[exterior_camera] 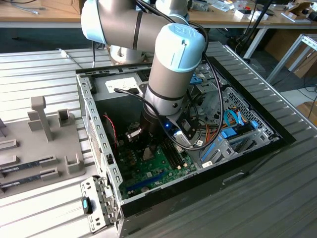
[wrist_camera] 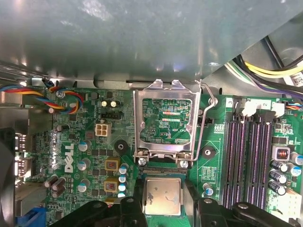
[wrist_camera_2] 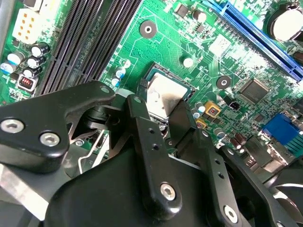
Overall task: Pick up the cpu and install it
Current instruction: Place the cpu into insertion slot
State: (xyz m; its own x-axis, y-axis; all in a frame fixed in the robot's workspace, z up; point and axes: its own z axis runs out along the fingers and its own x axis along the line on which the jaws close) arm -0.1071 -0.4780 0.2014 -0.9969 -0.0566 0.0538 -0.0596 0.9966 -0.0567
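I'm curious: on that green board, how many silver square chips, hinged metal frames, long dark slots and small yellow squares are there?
cpu, the silver square chip: 1
hinged metal frame: 1
long dark slots: 4
small yellow squares: 3
Total: 9

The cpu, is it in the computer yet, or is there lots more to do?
Nearly. Done: the cpu is picked up and sits over its socket on the motherboard. In hand: the gripper holds it by two sides. Left: the socket lid stands open, not clamped down, and I cannot tell if the chip is fully seated.
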